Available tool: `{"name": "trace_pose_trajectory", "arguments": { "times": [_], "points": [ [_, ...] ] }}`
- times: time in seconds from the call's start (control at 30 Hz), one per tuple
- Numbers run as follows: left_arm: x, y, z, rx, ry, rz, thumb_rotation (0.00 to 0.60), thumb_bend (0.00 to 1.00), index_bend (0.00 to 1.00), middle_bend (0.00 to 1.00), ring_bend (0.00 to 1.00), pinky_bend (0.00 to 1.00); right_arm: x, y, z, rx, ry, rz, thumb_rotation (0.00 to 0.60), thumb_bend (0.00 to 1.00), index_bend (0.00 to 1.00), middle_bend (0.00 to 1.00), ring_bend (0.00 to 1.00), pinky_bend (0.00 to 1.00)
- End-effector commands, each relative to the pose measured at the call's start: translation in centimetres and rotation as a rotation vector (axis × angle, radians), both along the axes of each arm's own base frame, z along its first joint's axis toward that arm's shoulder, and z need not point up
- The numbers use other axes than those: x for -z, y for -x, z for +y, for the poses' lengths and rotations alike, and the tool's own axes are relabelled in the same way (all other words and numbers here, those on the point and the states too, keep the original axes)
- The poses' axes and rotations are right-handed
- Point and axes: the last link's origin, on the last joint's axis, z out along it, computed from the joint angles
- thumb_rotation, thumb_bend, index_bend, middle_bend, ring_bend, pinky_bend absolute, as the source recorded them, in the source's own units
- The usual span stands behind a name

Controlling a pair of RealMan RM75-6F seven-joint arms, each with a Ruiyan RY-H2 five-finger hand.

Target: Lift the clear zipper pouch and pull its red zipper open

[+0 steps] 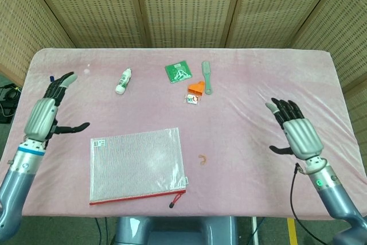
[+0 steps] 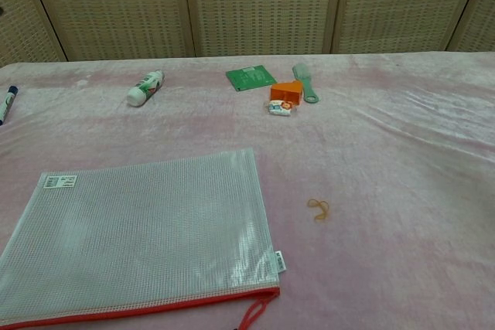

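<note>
The clear mesh zipper pouch (image 1: 136, 164) (image 2: 143, 233) lies flat on the pink table near the front edge. Its red zipper (image 1: 137, 197) (image 2: 155, 307) runs along the near side, and the pull cord (image 1: 175, 201) trails off the right end. My left hand (image 1: 47, 113) hovers open at the table's left side, well left of the pouch, fingers stretched out. My right hand (image 1: 296, 133) is open at the right side, far from the pouch, palm down with fingers stretched out. Neither hand shows in the chest view.
A white tube (image 1: 123, 81) (image 2: 145, 88), green card (image 1: 178, 72) (image 2: 251, 78), grey comb (image 1: 206, 76) (image 2: 304, 82), orange piece (image 1: 196, 88) (image 2: 288, 93) and small packet (image 1: 192, 100) lie at the back. A blue marker (image 2: 7, 104) sits far left. A rubber band (image 1: 202, 159) (image 2: 318, 208) lies right of the pouch.
</note>
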Motion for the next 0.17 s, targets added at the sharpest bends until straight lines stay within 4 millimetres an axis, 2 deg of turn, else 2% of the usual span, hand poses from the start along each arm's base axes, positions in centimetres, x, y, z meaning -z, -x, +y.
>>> {"name": "trace_pose_trajectory", "arguments": {
  "times": [0.03,0.17],
  "points": [
    [-1.2,3.6,-6.4,-0.162,-0.065,0.164,0.600,0.00,0.00,0.00,0.00,0.00,0.1,2.9,3.6,0.002,0.076,0.023,0.600,0.00,0.00,0.00,0.00,0.00],
    [-1.0,4.6,-8.7,-0.203,-0.068,0.206,0.600,0.00,0.00,0.00,0.00,0.00,0.0,3.9,5.1,-0.010,0.115,0.067,0.600,0.00,0.00,0.00,0.00,0.00]
  ]
}}
